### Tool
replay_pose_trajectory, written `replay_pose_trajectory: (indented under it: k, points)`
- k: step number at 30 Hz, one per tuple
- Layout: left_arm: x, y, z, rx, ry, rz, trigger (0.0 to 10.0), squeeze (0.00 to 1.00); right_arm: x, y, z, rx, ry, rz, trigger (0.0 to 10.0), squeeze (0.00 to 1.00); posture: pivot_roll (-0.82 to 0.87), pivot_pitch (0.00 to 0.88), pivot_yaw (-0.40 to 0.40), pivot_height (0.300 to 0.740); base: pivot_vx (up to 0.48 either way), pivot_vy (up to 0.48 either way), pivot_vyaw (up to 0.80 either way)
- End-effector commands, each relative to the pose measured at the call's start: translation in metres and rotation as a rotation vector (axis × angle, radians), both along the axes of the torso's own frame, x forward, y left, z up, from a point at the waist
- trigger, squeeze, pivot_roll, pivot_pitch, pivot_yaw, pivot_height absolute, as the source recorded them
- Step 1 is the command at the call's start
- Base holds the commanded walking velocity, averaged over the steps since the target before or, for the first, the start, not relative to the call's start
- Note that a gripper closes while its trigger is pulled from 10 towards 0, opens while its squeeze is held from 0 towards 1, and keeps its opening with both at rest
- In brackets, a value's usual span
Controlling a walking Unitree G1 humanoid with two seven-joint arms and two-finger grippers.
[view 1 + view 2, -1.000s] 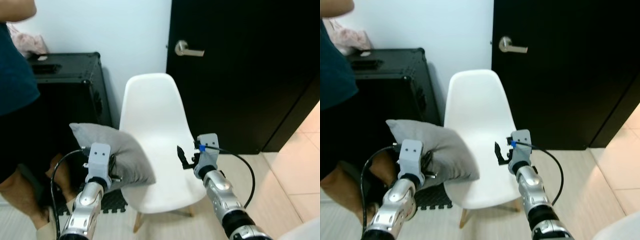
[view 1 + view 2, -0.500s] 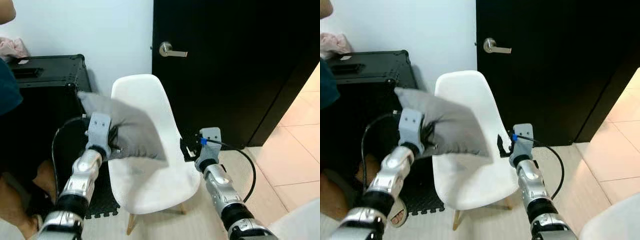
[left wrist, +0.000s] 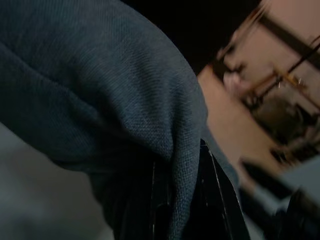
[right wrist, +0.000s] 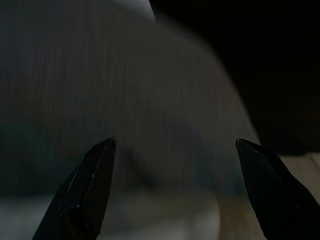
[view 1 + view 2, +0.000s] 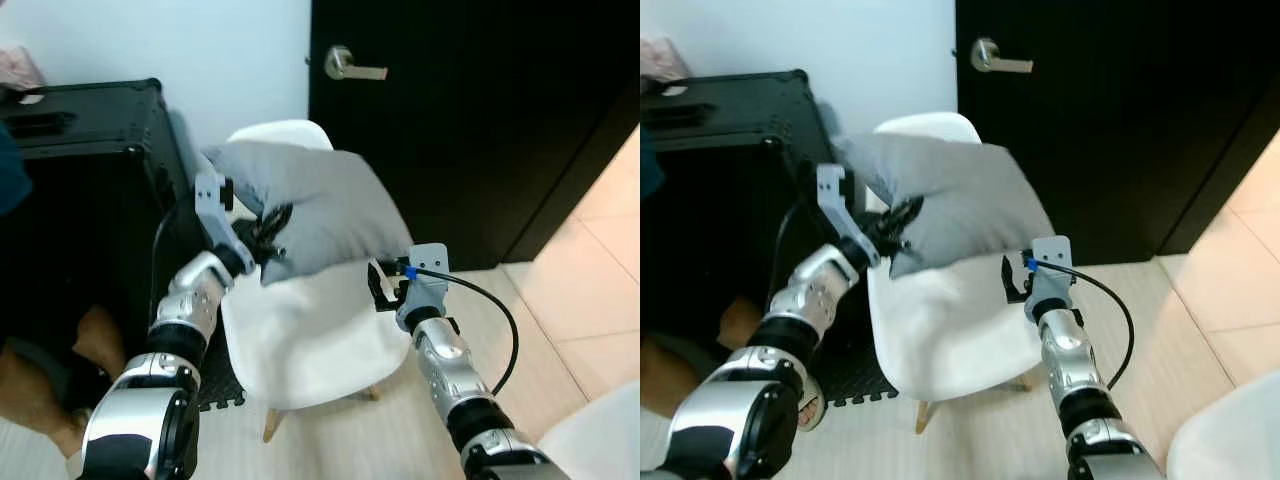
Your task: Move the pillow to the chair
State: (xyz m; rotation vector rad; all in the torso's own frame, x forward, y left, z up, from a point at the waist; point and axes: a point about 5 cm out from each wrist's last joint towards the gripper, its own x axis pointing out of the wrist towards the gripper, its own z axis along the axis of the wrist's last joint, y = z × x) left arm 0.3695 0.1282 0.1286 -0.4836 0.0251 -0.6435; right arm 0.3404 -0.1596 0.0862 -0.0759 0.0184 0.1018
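Observation:
A grey pillow (image 5: 320, 205) hangs over the seat of the white chair (image 5: 310, 335) and hides most of the chair's backrest. My left gripper (image 5: 268, 232) is shut on the pillow's near left edge, and the cloth (image 3: 125, 115) bunches between its fingers in the left wrist view. The pillow's lower edge is close above the seat; I cannot tell if it touches. My right gripper (image 5: 378, 290) is open at the chair's right edge, just below the pillow's right corner, holding nothing. Its two fingertips (image 4: 92, 175) stand wide apart before the blurred grey pillow.
A black case (image 5: 80, 170) stands left of the chair against the white wall. A black door (image 5: 470, 120) with a silver lever handle (image 5: 350, 66) is behind the chair. A person's legs (image 5: 40, 380) are at the lower left. Light tile floor (image 5: 590, 280) lies to the right.
My left gripper has carried the pillow up and to the right, from beside the chair to over its seat. The camera has also shifted. My right gripper stays open by the chair.

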Motion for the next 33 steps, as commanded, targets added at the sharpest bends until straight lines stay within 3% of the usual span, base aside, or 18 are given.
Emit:
replay_pose_trajectory:
  k: [1,4,5,7,8,9,11,18,25,33]
  points:
    - [-0.002,0.003,-0.006,0.02,0.024,-0.012,10.0,0.0,-0.002,0.001,-0.001,-0.02,-0.004,0.009,10.0,0.0,-0.05,0.197,0.01,0.74,0.0,0.0,0.0]
    - [-0.016,0.01,-0.039,0.202,0.124,0.009,10.0,0.0,-0.003,0.0,-0.002,-0.026,-0.001,0.006,10.0,0.0,-0.05,0.191,0.013,0.74,0.0,0.0,0.0]
    - [-0.016,0.01,-0.039,0.202,0.124,0.009,10.0,0.0,-0.003,0.0,-0.002,-0.026,-0.001,0.006,10.0,0.0,-0.05,0.191,0.013,0.74,0.0,0.0,0.0]
    - [-0.021,0.026,-0.056,0.415,0.158,0.139,10.0,0.0,-0.002,0.0,-0.003,-0.031,0.002,-0.001,10.0,0.0,-0.05,0.186,0.013,0.74,0.0,0.0,0.0]
    - [-0.021,0.026,-0.056,0.415,0.158,0.139,10.0,0.0,-0.002,0.0,-0.003,-0.031,0.002,-0.001,10.0,0.0,-0.05,0.186,0.013,0.74,0.0,0.0,0.0]
    - [-0.023,0.037,-0.062,0.52,0.173,0.228,10.0,0.0,-0.002,0.0,-0.003,-0.035,0.005,-0.004,10.0,0.0,-0.05,0.181,0.012,0.74,0.0,0.0,0.0]
    - [-0.024,0.058,-0.062,0.627,0.145,0.38,10.0,0.0,-0.002,-0.001,-0.003,-0.036,0.004,-0.004,10.0,0.0,-0.04,0.174,0.009,0.74,0.0,0.0,0.0]
    - [-0.017,0.076,-0.046,0.611,0.098,0.51,10.0,0.0,-0.001,0.0,0.0,-0.033,-0.004,0.006,10.0,0.0,-0.04,0.165,0.003,0.74,0.0,0.0,0.0]
    - [-0.015,0.068,-0.041,0.566,0.052,0.521,10.0,0.0,-0.001,0.002,0.001,-0.005,-0.005,0.019,10.0,0.0,-0.04,0.16,0.003,0.74,0.0,0.0,0.0]
    - [-0.015,0.059,-0.042,0.582,0.026,0.511,10.0,0.0,-0.003,0.005,-0.001,0.049,0.003,0.025,10.0,0.0,-0.03,0.147,0.007,0.72,0.0,0.0,0.0]
